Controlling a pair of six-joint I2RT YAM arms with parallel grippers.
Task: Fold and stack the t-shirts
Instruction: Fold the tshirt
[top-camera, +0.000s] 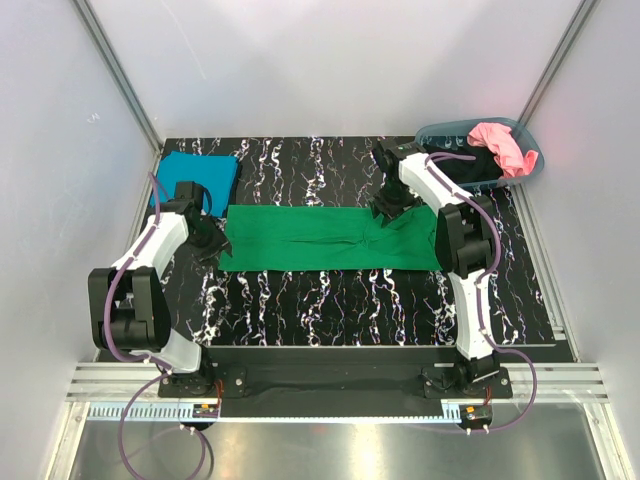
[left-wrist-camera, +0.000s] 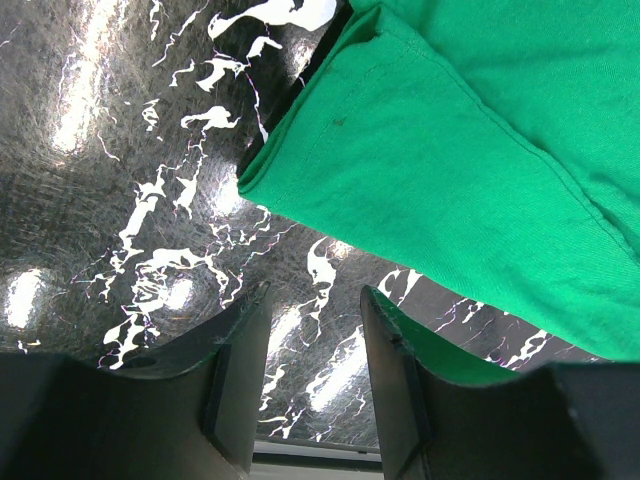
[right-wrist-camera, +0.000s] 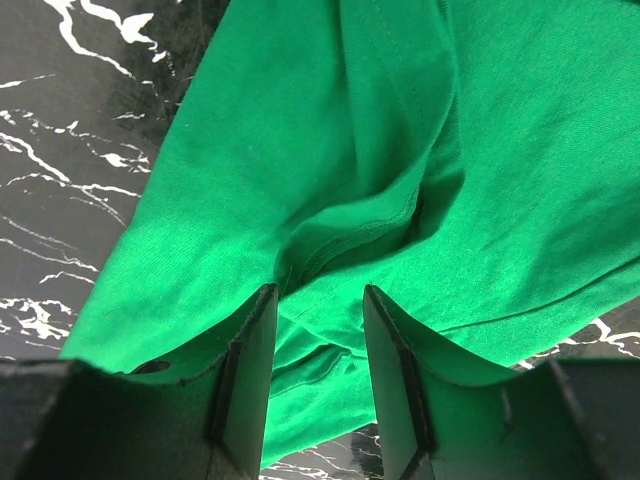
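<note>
Right now your green shirt (top-camera: 320, 238) lies as a long folded strip on the table (top-camera: 300, 310). Your left gripper (top-camera: 212, 240) sits at its left end, fingers apart over bare tabletop. Your right gripper (top-camera: 388, 205), fingers apart, is over its right end. Farther back: folded teal shirt (top-camera: 200, 170) left, basket (top-camera: 440, 130) with pink shirt (top-camera: 500, 145) and black shirt (top-camera: 470, 168) right.

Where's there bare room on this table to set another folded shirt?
Widest: the near strip of table between the green shirt and the arm bases. A narrower patch behind the green shirt, between the teal shirt and the right end effector. Crowded: far right corner around the basket, left edge by the left end effector.
</note>
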